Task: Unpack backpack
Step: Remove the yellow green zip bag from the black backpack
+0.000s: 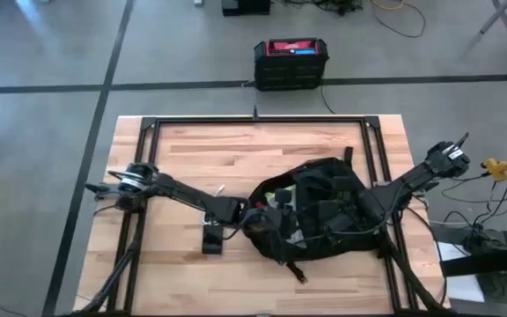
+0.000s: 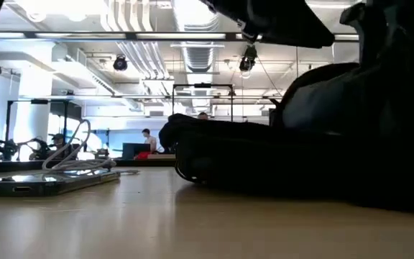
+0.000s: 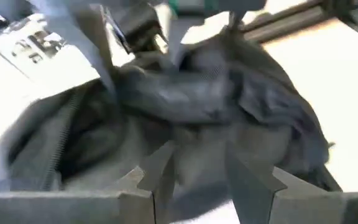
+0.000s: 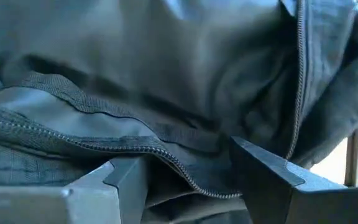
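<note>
The backpack [image 1: 328, 216] lies on the table [image 1: 236, 158], long axis running between the arms. The left gripper [image 3: 194, 177], fingers parted, is met at its left end; the right gripper [image 4: 188, 177], also parted, is pressed against its right side.

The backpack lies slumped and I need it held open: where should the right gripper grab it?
Probably the fabric edge beside the zipper of the backpack, approached from the table's right side. That edge forms a raised fold just ahead of the right gripper, whose fingers stand open.
</note>
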`<state>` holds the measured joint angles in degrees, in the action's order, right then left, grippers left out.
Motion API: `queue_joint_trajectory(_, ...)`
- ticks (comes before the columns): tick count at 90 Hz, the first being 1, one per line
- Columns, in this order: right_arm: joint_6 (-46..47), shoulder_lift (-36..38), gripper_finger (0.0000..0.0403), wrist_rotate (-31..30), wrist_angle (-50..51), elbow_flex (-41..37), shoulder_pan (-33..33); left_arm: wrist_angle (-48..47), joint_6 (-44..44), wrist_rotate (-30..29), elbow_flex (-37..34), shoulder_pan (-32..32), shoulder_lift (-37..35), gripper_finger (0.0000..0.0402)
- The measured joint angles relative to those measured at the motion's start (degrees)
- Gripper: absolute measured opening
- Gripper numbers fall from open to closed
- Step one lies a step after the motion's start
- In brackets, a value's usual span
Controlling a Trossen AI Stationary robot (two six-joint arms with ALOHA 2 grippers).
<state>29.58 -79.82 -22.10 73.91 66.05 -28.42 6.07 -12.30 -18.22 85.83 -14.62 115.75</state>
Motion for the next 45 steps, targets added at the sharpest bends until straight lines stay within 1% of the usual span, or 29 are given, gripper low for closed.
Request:
queue_joint_trajectory(9,-0.2,0.6,0.0199,0.8,-3.7,-4.6,0.0,4.9,0.4,1.5,-0.5,0.5,2.0,0.0119)
queue_joint_trajectory(17,0.5,0.8,0.0199,3.5,-5.0,-8.3,0.0,8.5,0.4,2.8,-0.7,0.8,5.3,0.0119)
queue_joint_trajectory(23,1.7,1.0,0.0199,5.9,-4.6,-9.7,0.0,11.5,0.4,2.9,-0.7,0.9,7.4,0.0119)
queue_joint_trajectory(33,4.2,2.1,0.0199,9.0,-2.0,-8.9,0.0,16.3,1.8,3.0,-0.2,1.2,10.8,0.0119)
queue_joint_trajectory(45,4.5,4.2,0.0199,9.2,-0.4,-4.6,0.0,19.6,4.3,3.1,-0.2,1.5,14.4,0.0119)
